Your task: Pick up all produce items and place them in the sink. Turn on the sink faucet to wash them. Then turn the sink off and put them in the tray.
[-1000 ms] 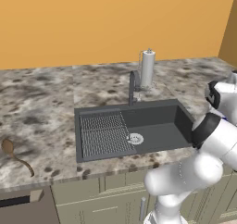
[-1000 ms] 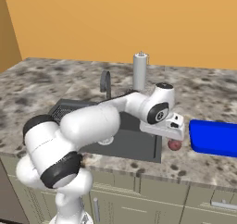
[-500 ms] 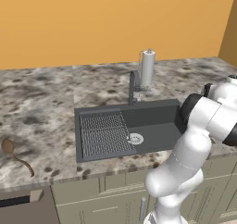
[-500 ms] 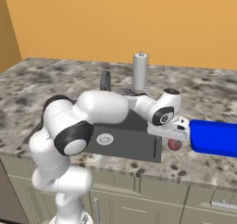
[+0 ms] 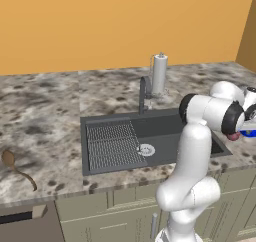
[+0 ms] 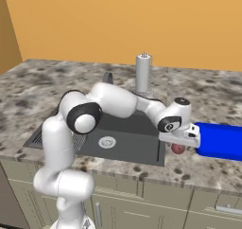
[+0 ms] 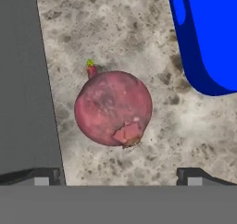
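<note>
Arm has swung right over the last second and the gripper (image 7: 119, 174) now hangs right above the red fruit (image 7: 113, 108), fingers wide, nothing held. So the first pick is set up but not made. Fruit sits on speckled granite counter (image 6: 47, 76) between sink (image 6: 137, 138) and blue tray (image 6: 222, 140). Orange wall (image 5: 100, 21) behind.

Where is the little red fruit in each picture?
Left base view: the red fruit peeks out at the far right, under the robot's hand.
Right base view: it sits on the counter, right of centre, just below the hand.
Hand view: it lies in the middle.
Shared landmark: the blue tray beside it.
</note>
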Robot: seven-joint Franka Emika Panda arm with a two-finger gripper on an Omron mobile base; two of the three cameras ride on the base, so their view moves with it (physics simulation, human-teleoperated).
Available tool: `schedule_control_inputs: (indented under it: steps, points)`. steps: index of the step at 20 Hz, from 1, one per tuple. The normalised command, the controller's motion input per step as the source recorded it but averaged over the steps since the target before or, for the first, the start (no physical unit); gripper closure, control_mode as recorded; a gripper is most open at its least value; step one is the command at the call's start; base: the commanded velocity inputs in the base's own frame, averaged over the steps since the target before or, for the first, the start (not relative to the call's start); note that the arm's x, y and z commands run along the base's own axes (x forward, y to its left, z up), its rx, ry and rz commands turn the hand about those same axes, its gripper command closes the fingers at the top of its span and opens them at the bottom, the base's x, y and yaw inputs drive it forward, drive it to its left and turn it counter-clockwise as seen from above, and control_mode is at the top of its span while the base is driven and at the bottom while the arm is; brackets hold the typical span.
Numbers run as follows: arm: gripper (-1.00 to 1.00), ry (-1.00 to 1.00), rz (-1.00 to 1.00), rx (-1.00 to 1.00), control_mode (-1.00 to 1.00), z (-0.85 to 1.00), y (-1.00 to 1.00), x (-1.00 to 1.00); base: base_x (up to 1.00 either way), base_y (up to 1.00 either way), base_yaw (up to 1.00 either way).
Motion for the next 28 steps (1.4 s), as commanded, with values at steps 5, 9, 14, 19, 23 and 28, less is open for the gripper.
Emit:
schedule_control_inputs:
  steps: [5,9,14,19,23,28]
  points:
    - [-1.00,-0.10,0.03,0.00,-1.00,-0.32,-0.06,0.46,0.00,0.00,0.00]
    - [-1.00,-0.03,0.06,0.00,-1.00,-0.22,-0.03,0.46,0.00,0.00,0.00]
    - [1.00,0.00,0.05,0.00,-1.00,-0.31,0.00,0.06,0.00,0.00,0.00]
    - [1.00,-0.15,0.03,-0.02,-1.00,0.17,0.43,-0.59,0.00,0.00,0.00]
    - [1.00,-0.05,0.23,-0.02,-1.00,0.72,0.99,-0.95,0.00,0.00,0.00]
    - [1.00,-0.04,0.38,-0.14,-1.00,0.19,1.00,-0.27,0.00,0.00,0.00]
